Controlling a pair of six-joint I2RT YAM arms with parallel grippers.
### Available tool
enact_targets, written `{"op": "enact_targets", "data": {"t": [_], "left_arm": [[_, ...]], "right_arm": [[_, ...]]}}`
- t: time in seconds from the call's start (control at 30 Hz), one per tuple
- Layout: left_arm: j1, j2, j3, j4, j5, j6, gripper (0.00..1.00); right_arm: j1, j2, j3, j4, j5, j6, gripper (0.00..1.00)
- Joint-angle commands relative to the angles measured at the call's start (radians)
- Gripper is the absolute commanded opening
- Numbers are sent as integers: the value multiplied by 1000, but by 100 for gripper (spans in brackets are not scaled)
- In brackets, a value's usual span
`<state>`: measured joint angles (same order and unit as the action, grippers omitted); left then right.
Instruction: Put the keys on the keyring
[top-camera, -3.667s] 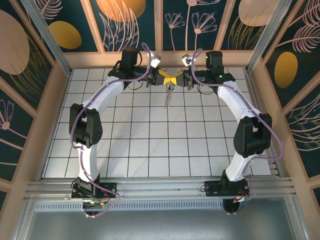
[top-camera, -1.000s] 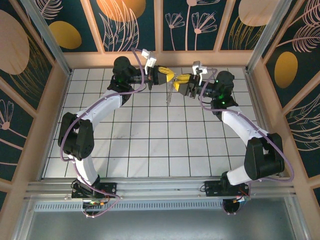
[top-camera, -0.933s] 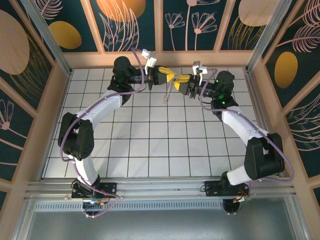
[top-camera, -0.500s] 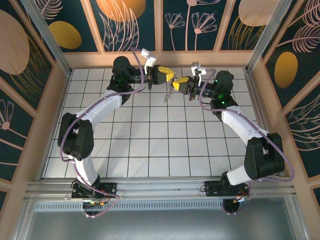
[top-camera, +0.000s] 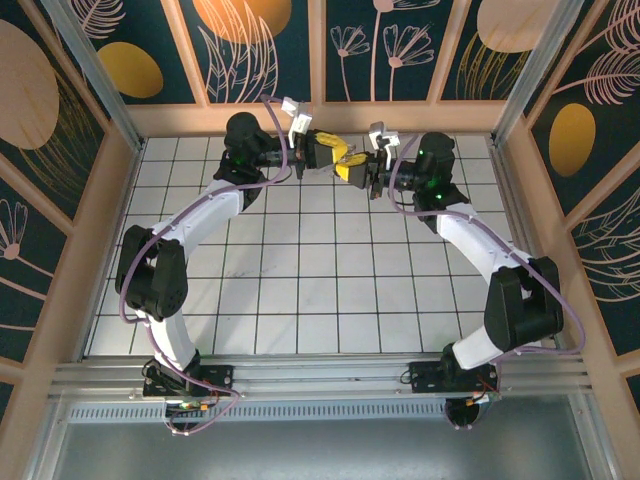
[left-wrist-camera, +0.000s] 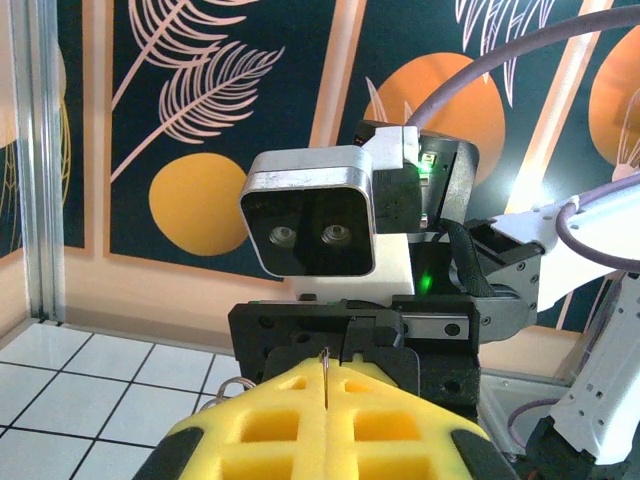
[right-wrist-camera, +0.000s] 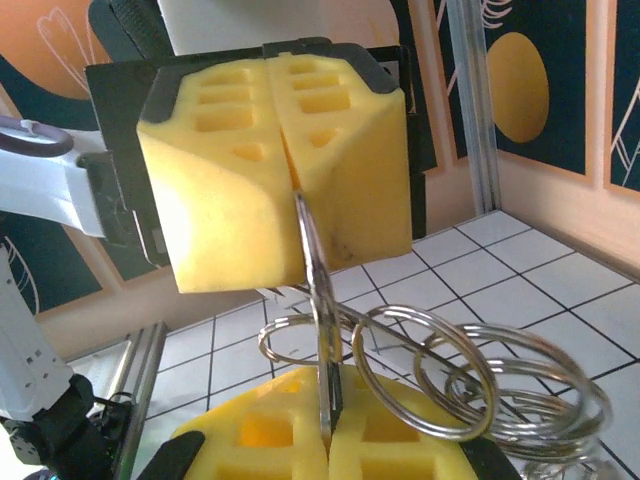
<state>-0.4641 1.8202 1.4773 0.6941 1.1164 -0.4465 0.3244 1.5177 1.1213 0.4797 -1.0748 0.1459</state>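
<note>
Seen from the top camera, both arms reach to the middle of the far edge of the white tiled tabletop (top-camera: 300, 260). The left gripper (top-camera: 338, 154) and the right gripper (top-camera: 354, 172), each tipped with yellow foam pads, meet tip to tip above the tiles. Both are squeezed closed. Whatever metal sits between them is too small to make out here.

In the left wrist view, the left gripper's waffle-cut pads are cut off by the bottom edge and pressed tight together. The keyring (left-wrist-camera: 325, 372), a bunch of thin silvery wire loops, appears as only a bare sliver standing up out of the seam. Just behind it are the right gripper's black body and a silver camera housing with two lenses (left-wrist-camera: 310, 225). The right gripper's own pads are hidden behind the left's.

In the right wrist view, the right gripper's pads at the bottom edge are clamped on a flat silvery strip. It looks like one loop of the keyring seen edge-on. The strip rises into the left gripper's pads above, which are clenched on its upper end. The remaining loops (right-wrist-camera: 470, 375) fan out to the right of the strip, hanging above the tiles. They overlap and the farthest ones blur, so I cannot count them. I also cannot tell whether a key hangs among them.
</note>
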Motion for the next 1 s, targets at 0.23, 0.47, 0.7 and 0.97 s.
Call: {"op": "enact_targets", "data": {"t": [0.23, 0.47, 0.7, 0.97], "left_arm": [[-13, -37, 12, 25, 10, 19, 0], [-13, -34, 12, 17, 1, 25, 0], [-15, -29, 17, 22, 3, 20, 0], [-15, -29, 18, 17, 2, 21, 0]], "right_arm": [[-2, -10, 15, -30, 20, -37, 14], [-42, -111, -61, -48, 41, -45, 40], [-91, -220, -130, -32, 60, -32, 41], [-103, -201, -90, 65, 102, 59, 40]]}}
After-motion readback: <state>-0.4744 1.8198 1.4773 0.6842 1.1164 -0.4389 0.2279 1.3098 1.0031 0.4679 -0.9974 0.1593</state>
